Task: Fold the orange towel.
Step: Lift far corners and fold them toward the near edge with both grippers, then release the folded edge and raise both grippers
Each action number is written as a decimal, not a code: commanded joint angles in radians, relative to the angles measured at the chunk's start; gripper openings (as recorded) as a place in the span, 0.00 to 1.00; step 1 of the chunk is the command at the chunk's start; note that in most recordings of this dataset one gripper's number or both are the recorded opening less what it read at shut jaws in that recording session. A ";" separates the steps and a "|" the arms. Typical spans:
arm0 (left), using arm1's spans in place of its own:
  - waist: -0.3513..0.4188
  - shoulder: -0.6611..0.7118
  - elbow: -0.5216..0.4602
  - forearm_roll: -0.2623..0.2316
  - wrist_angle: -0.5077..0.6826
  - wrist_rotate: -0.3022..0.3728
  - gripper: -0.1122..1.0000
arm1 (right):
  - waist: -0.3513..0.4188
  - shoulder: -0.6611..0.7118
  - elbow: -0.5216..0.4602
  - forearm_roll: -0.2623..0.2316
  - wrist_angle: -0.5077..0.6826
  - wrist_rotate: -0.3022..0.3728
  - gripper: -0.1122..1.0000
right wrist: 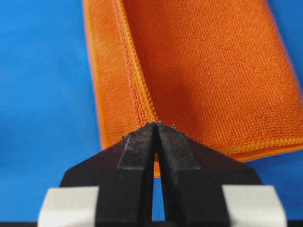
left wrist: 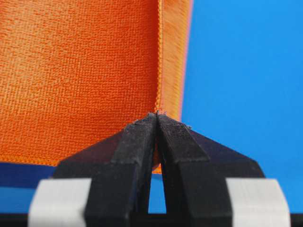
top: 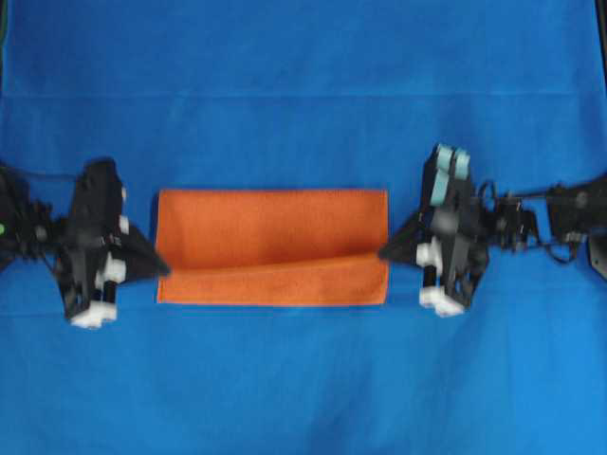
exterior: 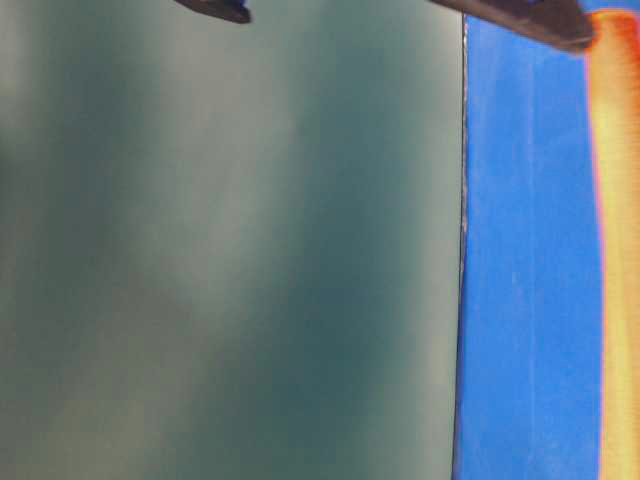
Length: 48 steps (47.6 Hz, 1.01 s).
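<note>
The blue cloth covered the whole work surface. At its centre lay the orange towel, a wide rectangle being doubled, the upper layer's hemmed edge running slantwise and short of the near edge, so the layers did not line up on the right. Judged: first fold still being made; a further fold across the long side probably remained. The left gripper was clenched, tips at the towel's left end; the right gripper likewise at the right end. Whether either pinched the hem could not be told.
</note>
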<state>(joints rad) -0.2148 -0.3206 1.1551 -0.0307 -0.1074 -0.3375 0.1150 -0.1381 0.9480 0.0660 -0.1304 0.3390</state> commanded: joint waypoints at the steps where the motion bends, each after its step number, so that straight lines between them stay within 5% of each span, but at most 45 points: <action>1: -0.029 0.034 -0.029 0.002 -0.003 -0.012 0.11 | 0.031 0.026 -0.032 0.003 -0.003 0.018 0.12; 31: -0.038 0.137 -0.055 0.002 -0.031 -0.023 0.15 | 0.041 0.132 -0.086 0.002 0.029 0.057 0.12; 36: -0.038 0.135 -0.058 0.002 -0.031 -0.023 0.36 | 0.040 0.130 -0.095 0.003 0.032 0.057 0.19; 45: -0.025 0.081 -0.061 0.002 0.021 -0.005 0.85 | 0.032 0.075 -0.104 -0.008 0.074 0.037 0.67; 48: 0.003 0.044 -0.061 0.002 0.049 0.005 0.84 | 0.012 0.043 -0.101 -0.023 0.092 0.032 0.67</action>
<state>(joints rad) -0.2393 -0.2255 1.1137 -0.0307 -0.0782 -0.3375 0.1488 -0.0383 0.8606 0.0568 -0.0506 0.3743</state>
